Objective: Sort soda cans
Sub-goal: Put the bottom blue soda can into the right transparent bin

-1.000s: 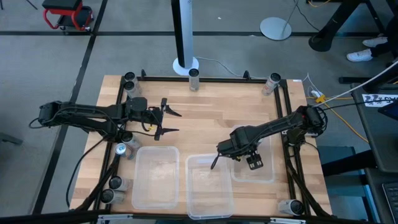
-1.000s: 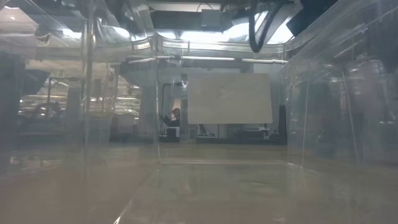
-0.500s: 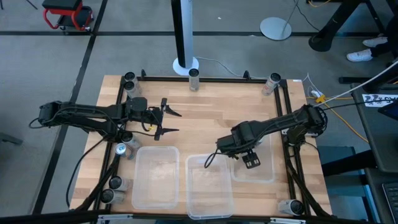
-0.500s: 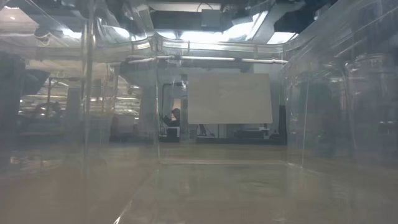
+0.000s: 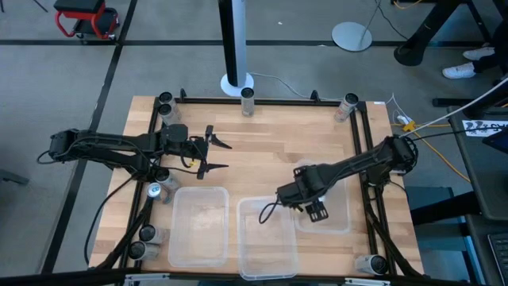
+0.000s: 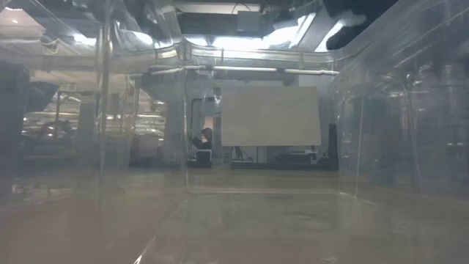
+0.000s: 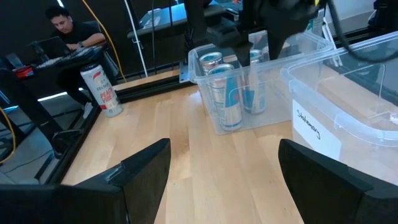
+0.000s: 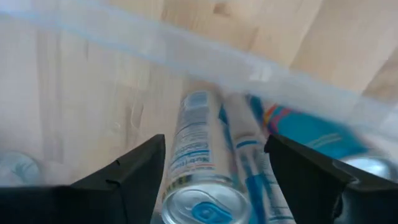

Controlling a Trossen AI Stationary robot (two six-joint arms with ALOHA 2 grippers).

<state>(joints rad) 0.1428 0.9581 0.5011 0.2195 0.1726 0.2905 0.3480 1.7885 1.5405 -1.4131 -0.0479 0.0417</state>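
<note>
The soda cans are small cylinders. Several silver-topped, blue-white ones (image 7: 224, 93) stand in the small right bin (image 5: 332, 221). My right gripper (image 5: 295, 200) hangs open over that bin. In the right wrist view its fingers stand on either side of a silver-topped can (image 8: 200, 163), apart from it, with more blue-white cans beside. Other cans stand along the table frame: one at the far middle (image 5: 248, 96), several on the left (image 5: 155, 191). My left gripper (image 5: 218, 155) waits open over the table's left half, touching nothing.
Two larger clear bins, left (image 5: 198, 226) and middle (image 5: 268, 238), sit at the near edge beside the small one. A red-white can (image 7: 101, 89) stands on the frame. A person (image 7: 65, 31) sits beyond the table. Bare wood lies between the arms (image 5: 262, 151).
My right gripper has shifted a little toward the table's near edge and left over the small right bin, staying open. The left arm has kept still.
</note>
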